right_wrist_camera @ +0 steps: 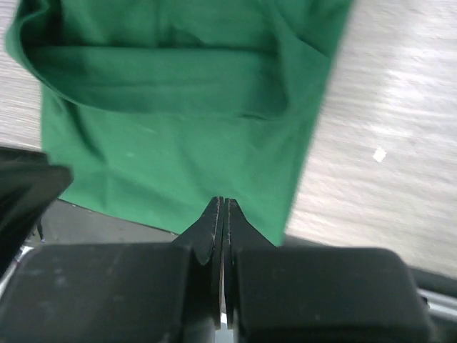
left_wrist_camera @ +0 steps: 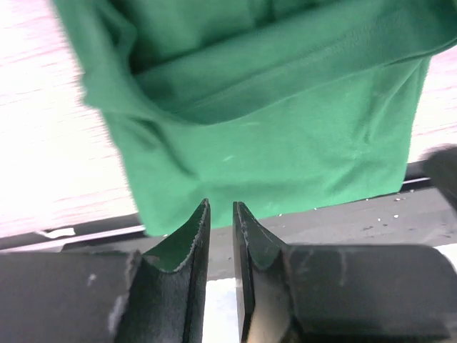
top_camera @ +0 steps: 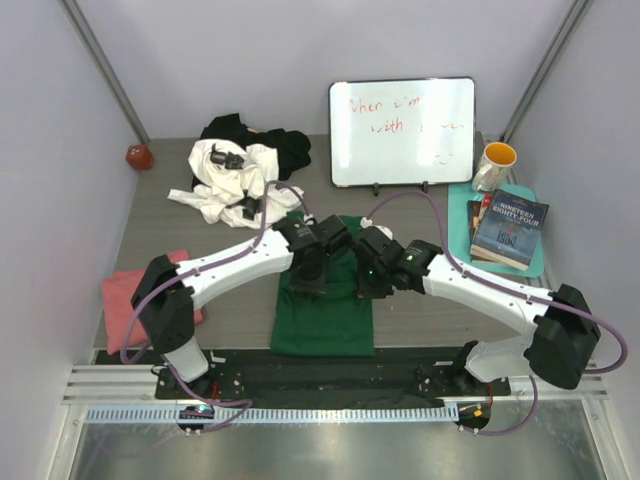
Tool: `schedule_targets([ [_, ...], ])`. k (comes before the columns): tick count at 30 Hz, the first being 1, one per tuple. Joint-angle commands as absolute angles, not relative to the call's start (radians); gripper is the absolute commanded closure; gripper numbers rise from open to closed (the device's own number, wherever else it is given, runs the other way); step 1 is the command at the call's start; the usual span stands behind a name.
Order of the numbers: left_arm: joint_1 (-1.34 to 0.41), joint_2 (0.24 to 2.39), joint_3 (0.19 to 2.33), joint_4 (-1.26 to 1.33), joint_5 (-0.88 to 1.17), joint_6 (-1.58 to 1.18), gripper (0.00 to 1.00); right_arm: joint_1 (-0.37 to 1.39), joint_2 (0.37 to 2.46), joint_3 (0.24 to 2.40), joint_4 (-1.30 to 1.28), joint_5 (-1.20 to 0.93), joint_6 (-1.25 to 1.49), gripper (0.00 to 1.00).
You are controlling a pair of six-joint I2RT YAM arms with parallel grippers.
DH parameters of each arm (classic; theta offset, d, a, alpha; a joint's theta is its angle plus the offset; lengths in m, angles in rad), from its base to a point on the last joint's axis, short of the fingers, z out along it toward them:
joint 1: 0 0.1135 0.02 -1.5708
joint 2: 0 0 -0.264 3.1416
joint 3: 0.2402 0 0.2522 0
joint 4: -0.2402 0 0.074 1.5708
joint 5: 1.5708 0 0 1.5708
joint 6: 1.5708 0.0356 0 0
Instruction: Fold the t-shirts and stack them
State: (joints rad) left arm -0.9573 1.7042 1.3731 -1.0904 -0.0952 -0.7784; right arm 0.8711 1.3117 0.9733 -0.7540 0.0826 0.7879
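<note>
1. The mug [top_camera: 495, 163] stands upright at the right of the top view, just right of the whiteboard [top_camera: 402, 130] and at the far edge of the teal mat [top_camera: 458, 215]. I cannot tell what is inside it. The mat bears a small stack of books [top_camera: 508, 232].
2. The left arm reaches from the lower left up and inward to the centre of the frame, its left gripper [left_wrist_camera: 220, 204] pointing down over the left edge of the green t-shirt [top_camera: 322, 320]. Its jaws stand slightly parted, with nothing between them.
3. The right arm mirrors it from the lower right, with the right gripper [right_wrist_camera: 223, 201] over the shirt's right edge. Its jaws are pressed together, and no cloth shows between them.
4. The pink t-shirt [top_camera: 125, 300] lies folded flat at the left edge, partly under the left arm.
5. The white t-shirt [top_camera: 215, 180] is crumpled at the upper left of the table, touching the black t-shirt [top_camera: 285, 148], which is bunched behind and beside it. A red ball [top_camera: 139, 156] sits left of them.
6. The green t-shirt lies at the centre as a long, narrow folded strip. Its near end overhangs the dark strip at the table's front edge. The wrist views show one layer folded over another with soft creases.
</note>
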Motion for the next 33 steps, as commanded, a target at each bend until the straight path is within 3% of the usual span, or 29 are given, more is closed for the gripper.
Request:
schedule_targets([
  [1, -0.934, 1.597, 1.361, -1.114, -0.172, -0.776, 0.82, 0.891, 1.394, 0.985, -0.664, 0.032, 0.744, 0.99],
  [4, -0.920, 1.568, 1.280, -1.060, -0.140, -0.788, 0.99, 0.902, 1.439, 0.977, -0.626, 0.014, 0.742, 0.99],
  [5, -0.920, 1.566, 1.261, -1.054, -0.127, -0.792, 1.00, 0.907, 1.448, 0.977, -0.620, 0.012, 0.742, 0.99],
  [33, -0.920, 1.701, 1.055, -0.858, -0.068, -0.730, 1.00, 0.936, 1.701, 1.094, -0.523, 0.109, 0.681, 0.99],
])
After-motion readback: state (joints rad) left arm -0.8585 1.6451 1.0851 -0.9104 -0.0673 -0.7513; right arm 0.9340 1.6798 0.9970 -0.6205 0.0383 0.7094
